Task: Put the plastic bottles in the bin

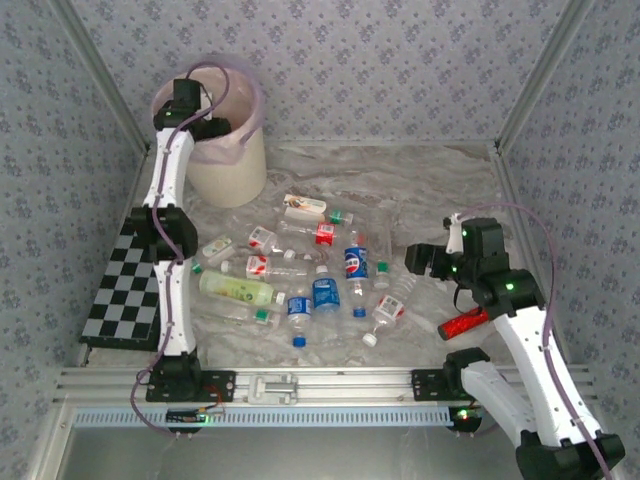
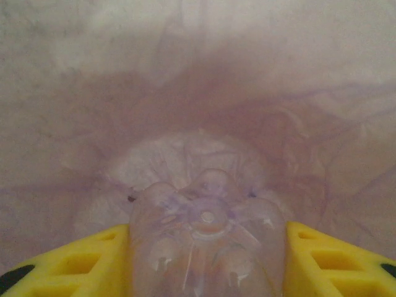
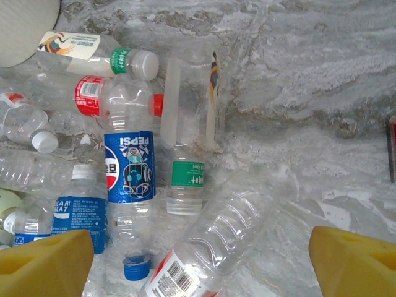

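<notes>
Right gripper (image 1: 425, 260) hangs high at about 4 o'clock of the table (image 1: 430, 180), its yellow fingers (image 3: 43, 260) spread wide apart and gripping nothing. In its wrist view a barcode-labelled bottle (image 3: 207, 247) lies on the marbled top under the gap, clear of both fingers. Just beside the right arm, toward 5 o'clock, lies a red cylinder (image 1: 462, 325). The plastic bottles (image 1: 310, 270) lie on their sides, scattered from the table's centre toward 9 o'clock. Among them is a Pepsi bottle (image 3: 129, 167) with a blue cap at its near end, and a green-labelled bottle (image 3: 187, 180) lies just beside it at its 3 o'clock. Blue-labelled bottles (image 1: 326, 293) lie near the front of the heap, a pale green bottle (image 1: 238, 289) at its 8 o'clock, and red-and-white labelled bottles (image 1: 262, 238) farther back. A checkerboard (image 1: 125, 285) lies flat at the table's 9 o'clock edge. Farthest off, at 11 o'clock, the bin (image 1: 240, 165) stands upright, lined with a pink bag (image 2: 198, 93). The left gripper (image 1: 190, 100) is over the bin's mouth, reaching down inside. There it is clamped on a clear bottle (image 2: 207, 216), whose moulded base shows between the two yellow fingers with the bag's folds beyond it.
</notes>
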Robot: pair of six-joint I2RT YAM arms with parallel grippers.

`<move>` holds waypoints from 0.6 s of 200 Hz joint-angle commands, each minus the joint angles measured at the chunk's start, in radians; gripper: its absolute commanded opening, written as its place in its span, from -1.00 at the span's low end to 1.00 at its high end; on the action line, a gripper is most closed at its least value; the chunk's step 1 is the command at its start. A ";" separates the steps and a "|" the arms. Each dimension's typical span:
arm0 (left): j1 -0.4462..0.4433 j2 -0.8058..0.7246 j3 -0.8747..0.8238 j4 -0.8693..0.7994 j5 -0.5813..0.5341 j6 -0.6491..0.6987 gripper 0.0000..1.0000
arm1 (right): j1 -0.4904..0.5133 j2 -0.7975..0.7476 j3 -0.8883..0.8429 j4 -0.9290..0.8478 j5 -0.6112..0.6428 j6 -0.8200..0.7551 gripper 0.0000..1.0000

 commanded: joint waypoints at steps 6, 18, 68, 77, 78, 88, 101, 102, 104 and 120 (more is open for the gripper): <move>0.005 -0.020 -0.021 -0.030 0.050 0.024 0.10 | -0.008 0.000 -0.032 -0.051 0.021 0.121 0.84; 0.006 -0.029 -0.020 -0.024 0.063 0.025 0.39 | -0.009 0.001 -0.036 -0.079 0.042 0.181 0.84; 0.004 -0.112 0.002 0.010 0.090 -0.016 0.98 | 0.108 -0.039 -0.143 -0.156 -0.011 0.396 0.74; 0.005 -0.137 0.009 0.022 0.096 -0.036 0.98 | 0.151 -0.045 -0.173 -0.158 -0.005 0.449 0.73; 0.005 -0.139 0.009 0.024 0.096 -0.038 0.98 | 0.156 -0.045 -0.177 -0.156 -0.005 0.454 0.73; 0.004 -0.169 0.015 0.038 0.096 -0.050 0.98 | 0.219 -0.048 -0.209 -0.144 -0.001 0.514 0.70; 0.004 -0.207 0.031 0.049 0.088 -0.056 0.98 | 0.309 -0.049 -0.245 -0.127 0.039 0.596 0.69; 0.005 -0.209 0.033 0.049 0.087 -0.057 0.98 | 0.316 -0.049 -0.246 -0.127 0.042 0.601 0.69; 0.004 -0.215 0.035 0.049 0.086 -0.057 0.98 | 0.328 -0.047 -0.252 -0.125 0.049 0.612 0.69; 0.005 -0.268 0.057 0.046 0.069 -0.057 0.98 | 0.407 -0.039 -0.291 -0.086 0.080 0.680 0.73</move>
